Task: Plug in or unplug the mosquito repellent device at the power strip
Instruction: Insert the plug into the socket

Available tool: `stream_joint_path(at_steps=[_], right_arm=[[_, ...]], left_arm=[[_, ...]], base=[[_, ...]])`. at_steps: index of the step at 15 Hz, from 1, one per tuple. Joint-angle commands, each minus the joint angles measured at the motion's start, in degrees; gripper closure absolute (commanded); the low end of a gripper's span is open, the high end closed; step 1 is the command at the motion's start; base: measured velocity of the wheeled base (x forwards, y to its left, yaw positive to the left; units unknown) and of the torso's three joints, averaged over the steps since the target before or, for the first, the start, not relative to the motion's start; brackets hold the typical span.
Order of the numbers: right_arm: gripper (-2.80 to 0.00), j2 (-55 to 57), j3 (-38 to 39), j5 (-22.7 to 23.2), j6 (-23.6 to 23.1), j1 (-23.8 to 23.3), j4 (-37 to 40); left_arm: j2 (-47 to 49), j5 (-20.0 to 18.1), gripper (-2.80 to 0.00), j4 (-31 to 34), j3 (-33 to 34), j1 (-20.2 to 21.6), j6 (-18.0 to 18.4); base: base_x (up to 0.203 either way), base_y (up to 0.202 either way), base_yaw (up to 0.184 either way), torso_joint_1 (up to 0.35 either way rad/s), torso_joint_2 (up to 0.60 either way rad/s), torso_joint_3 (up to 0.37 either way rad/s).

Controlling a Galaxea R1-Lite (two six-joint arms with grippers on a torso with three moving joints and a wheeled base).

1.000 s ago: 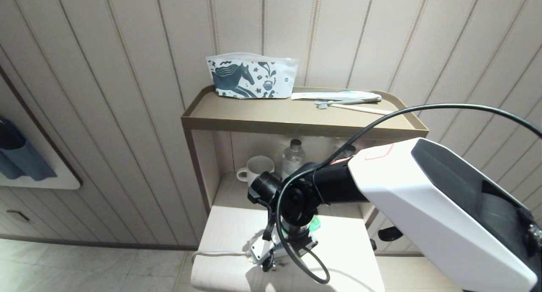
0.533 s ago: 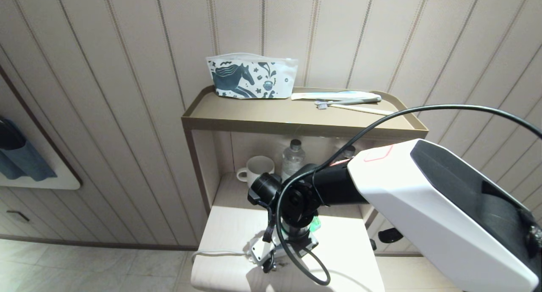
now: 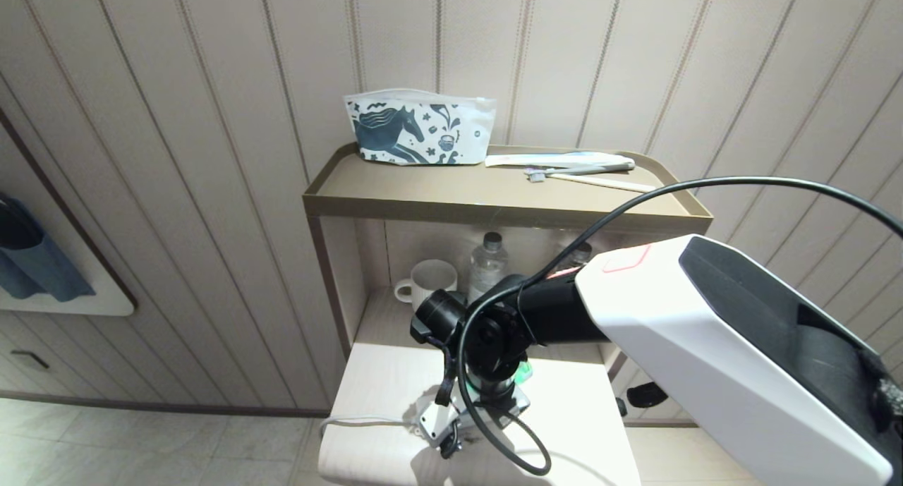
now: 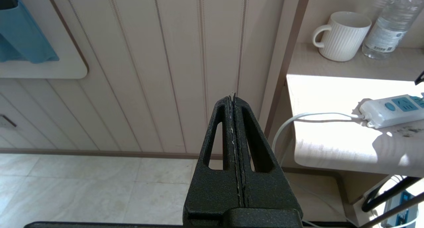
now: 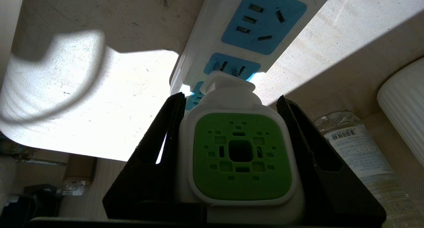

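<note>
- The right end effector (image 5: 232, 155) grips the mosquito repellent device (image 5: 241, 155), one black finger on each side of its white squarish head with the green vented centre.
- In the right wrist view, the device's plug end sits right at a light-blue socket panel of the power strip (image 5: 251, 29). Whether the prongs are seated in the socket or just clear of it cannot be told; the plug body hides them.
- In the head view, the right arm reaches down over the pale desk (image 3: 585, 429). Its wrist covers most of the white strip, which lies near the desk's front edge with its grey-white cord (image 3: 360, 421) trailing off the left side. A sliver of green shows under the wrist.
- The left end effector (image 4: 234, 122) is parked off to the side, fingers pressed together and holding nothing.
- On the shelf behind the desk stand a white ribbed mug (image 3: 432, 280) and a clear water bottle (image 3: 487, 264), well clear of the strip.
- Judged step: the plug is at the socket, either mid-insertion or mid-removal.
- Next move, as a judgement: travel straight along the prongs, without tilting. The light strip could lift or slide, since nothing holds it down.
</note>
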Motion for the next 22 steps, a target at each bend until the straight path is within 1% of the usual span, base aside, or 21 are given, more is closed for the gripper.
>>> stream_joint_path(at_steps=[1, 3, 11, 13, 16, 20, 22], right_arm=[[0.0, 0.4, 0.0, -0.1, -0.5, 0.0, 0.2], [0.0, -0.4, 1.2, -1.3, -2.0, 0.1, 0.2], [0.0, -1.0, 3.0, -1.3, -2.9, 0.0, 0.0], [0.0, -2.4, 6.4, -1.1, -2.9, -0.3, -0.3], [0.0, -2.3, 6.0, -1.1, -3.1, -1.2, -0.3], [0.0, -1.6, 5.5, -1.1, -3.1, -1.1, -0.4], [0.0, -0.1, 2.6, -1.1, -3.2, -1.0, -0.4]], left_arm=[[0.0, 0.0, 0.0, 0.0, 0.0, 0.0, 0.0], [0.0, 0.0, 0.0, 0.0, 0.0, 0.0, 0.0], [0.0, 0.0, 0.0, 0.0, 0.0, 0.0, 0.0], [0.0, 0.0, 0.0, 0.0, 0.0, 0.0, 0.0], [0.0, 0.0, 0.0, 0.0, 0.0, 0.0, 0.0], [0.0, 0.0, 0.0, 0.0, 0.0, 0.0, 0.0], [0.0, 0.0, 0.0, 0.0, 0.0, 0.0, 0.0]], base=[[0.0, 0.0, 0.0, 0.0, 0.0, 0.0], [0.0, 0.0, 0.0, 0.0, 0.0, 0.0], [0.0, 0.0, 0.0, 0.0, 0.0, 0.0], [0.0, 0.0, 0.0, 0.0, 0.0, 0.0], [0.0, 0.0, 0.0, 0.0, 0.0, 0.0], [0.0, 0.0, 0.0, 0.0, 0.0, 0.0], [0.0, 0.0, 0.0, 0.0, 0.0, 0.0]])
